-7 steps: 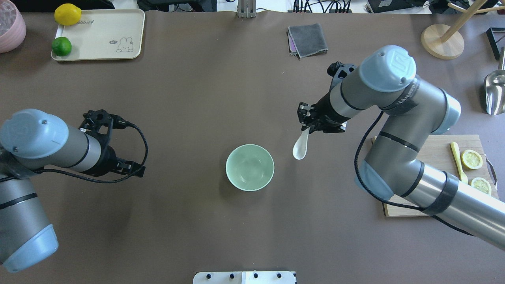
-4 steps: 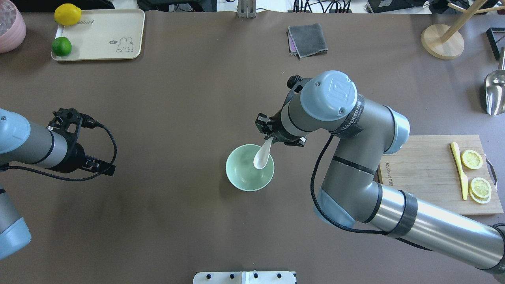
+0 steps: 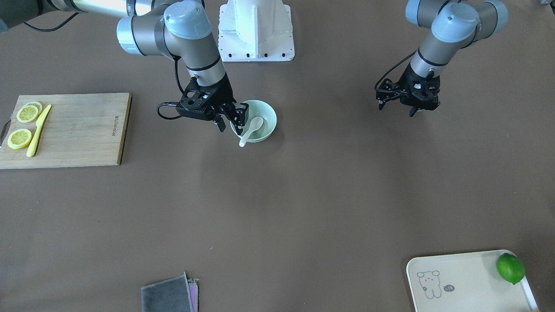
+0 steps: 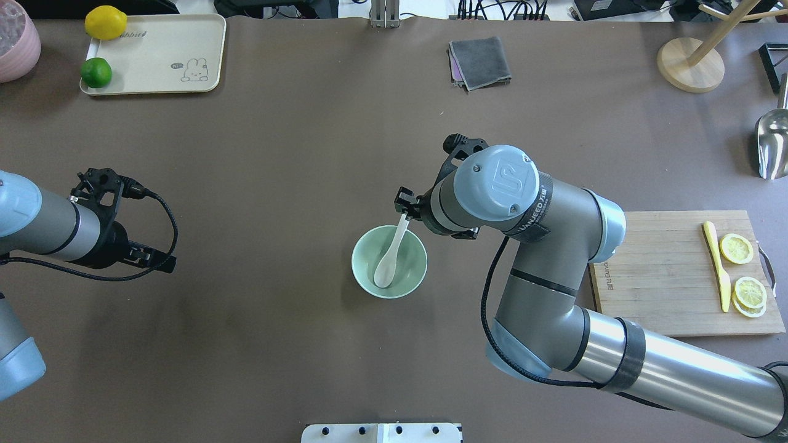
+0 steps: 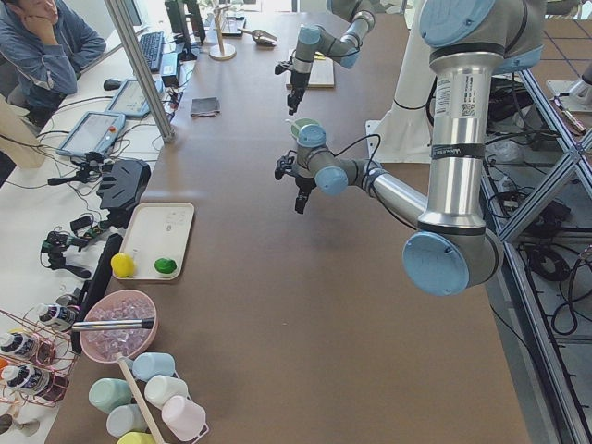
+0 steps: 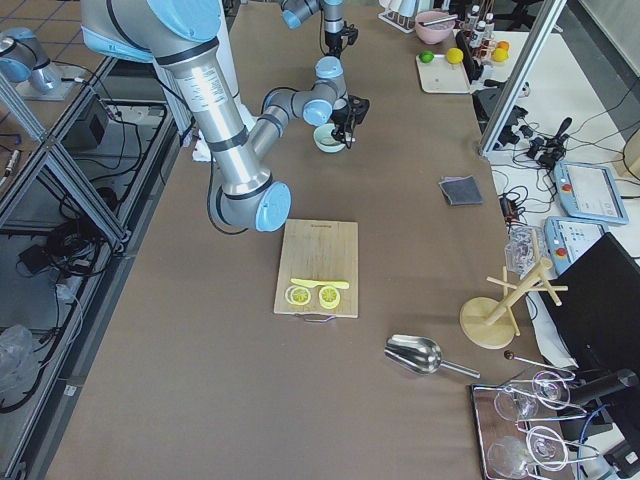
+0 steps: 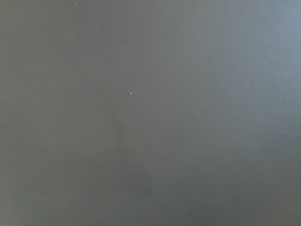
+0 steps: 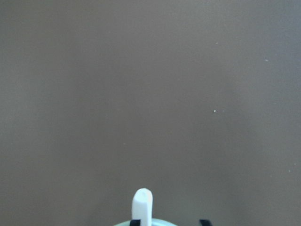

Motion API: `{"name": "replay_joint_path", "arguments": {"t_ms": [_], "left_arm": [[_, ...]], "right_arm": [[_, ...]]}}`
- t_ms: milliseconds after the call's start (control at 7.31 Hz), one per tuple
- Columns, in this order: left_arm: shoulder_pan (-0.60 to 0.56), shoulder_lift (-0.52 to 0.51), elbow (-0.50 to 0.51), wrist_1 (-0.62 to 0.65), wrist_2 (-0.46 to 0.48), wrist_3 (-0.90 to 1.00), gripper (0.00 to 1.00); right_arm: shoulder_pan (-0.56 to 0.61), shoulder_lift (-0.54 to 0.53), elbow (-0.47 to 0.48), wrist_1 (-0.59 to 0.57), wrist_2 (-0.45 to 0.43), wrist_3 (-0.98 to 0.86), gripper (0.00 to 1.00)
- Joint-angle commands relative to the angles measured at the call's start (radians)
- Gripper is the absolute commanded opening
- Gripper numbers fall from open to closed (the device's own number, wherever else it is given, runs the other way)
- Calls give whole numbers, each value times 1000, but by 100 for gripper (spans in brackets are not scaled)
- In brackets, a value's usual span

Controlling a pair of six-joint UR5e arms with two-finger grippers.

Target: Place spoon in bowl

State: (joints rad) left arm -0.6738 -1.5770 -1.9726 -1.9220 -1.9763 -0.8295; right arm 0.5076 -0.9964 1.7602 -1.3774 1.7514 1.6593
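The white spoon [image 4: 388, 267] lies in the mint-green bowl [image 4: 411, 271] at the table's middle, scoop down inside, handle leaning on the far rim. My right gripper [image 4: 406, 212] hangs over that rim at the handle's tip. Its jaws stand apart in the front view [image 3: 232, 123]. In the right wrist view the spoon's handle [image 8: 142, 205] stands free between the fingertips [image 8: 203, 221]. In the front view the spoon [image 3: 256, 125] rests across the bowl [image 3: 268, 116]. My left gripper [image 4: 154, 261] hovers far left over bare table, open and empty.
A wooden cutting board [image 4: 665, 271] with lemon slices and a yellow knife [image 4: 714, 258] lies at the right. A grey cloth [image 4: 480, 61] lies at the back. A cream tray [image 4: 160, 52] with a lemon and a lime sits back left. A metal scoop [image 4: 772, 144] lies far right.
My right gripper carried the spoon left over the bowl, lowered it and let go; the spoon now lies in the bowl. My left arm drew back to the left.
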Motion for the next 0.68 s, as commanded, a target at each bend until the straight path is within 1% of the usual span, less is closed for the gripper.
{"name": "replay_joint_path", "arguments": {"t_ms": [0, 137, 274, 410, 547], "left_arm": [[-15, 2, -3, 0, -3, 9, 97], [-44, 27, -5, 1, -18, 50, 97], [-112, 61, -3, 1, -53, 146, 97], [-191, 107, -2, 1, -102, 247, 97], [-313, 145, 1, 7, -196, 385, 97]], "right_arm": [[84, -127, 111, 0, 92, -47, 100], [157, -221, 166, 0, 174, -135, 100], [246, -316, 192, 1, 256, -262, 100], [346, -408, 188, 9, 322, -458, 100], [453, -503, 179, 8, 379, -675, 100]]}}
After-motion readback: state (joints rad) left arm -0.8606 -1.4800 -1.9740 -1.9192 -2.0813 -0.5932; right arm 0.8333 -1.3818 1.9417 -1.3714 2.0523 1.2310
